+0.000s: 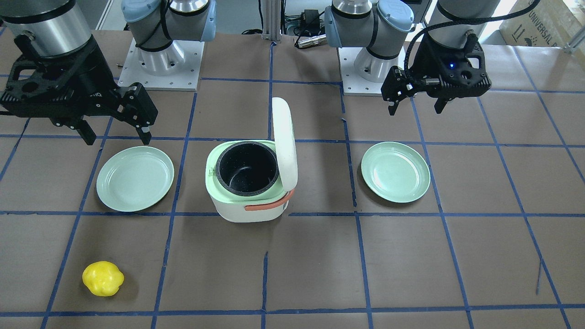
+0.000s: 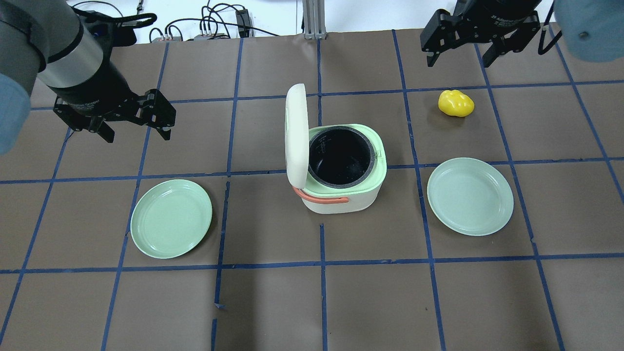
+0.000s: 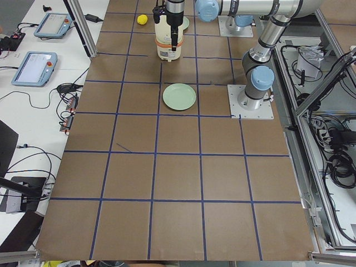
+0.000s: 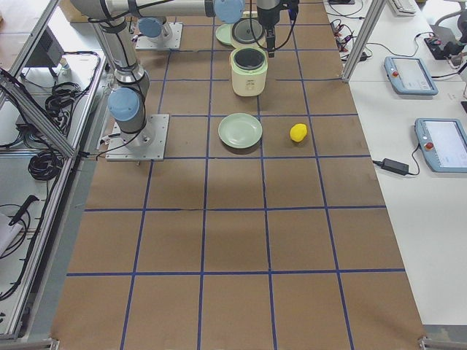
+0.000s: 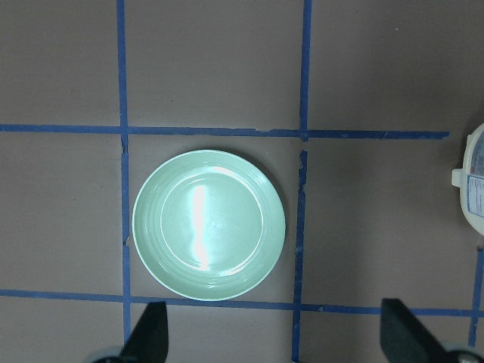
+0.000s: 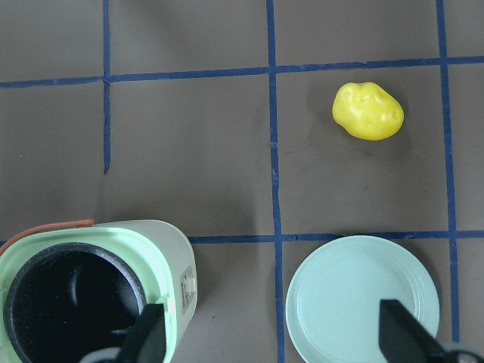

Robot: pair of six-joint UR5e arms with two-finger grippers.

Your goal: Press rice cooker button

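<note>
Rice cooker (image 2: pixel 343 170) mid-worktop (image 2: pixel 312 302), lid up, pot empty. Left gripper (image 2: pixel 134 127) and right gripper (image 2: pixel 458 51) both apart, hovering well clear. Lid release apparently done. Next, if anything: locate button, descend, press.

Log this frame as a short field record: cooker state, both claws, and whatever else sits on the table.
rice cooker: white rice cooker mid-table
lid: the lid stands open, upright
inner pot: the black inner pot looks empty
left claw: the left claw is open, holds nothing, raised over the table away from the cooker
right claw: the right claw is open, holds nothing, also away from the cooker
plates: a green plate on the robot's left, another green plate on its right, both empty
other: a yellow object on the right side
</note>
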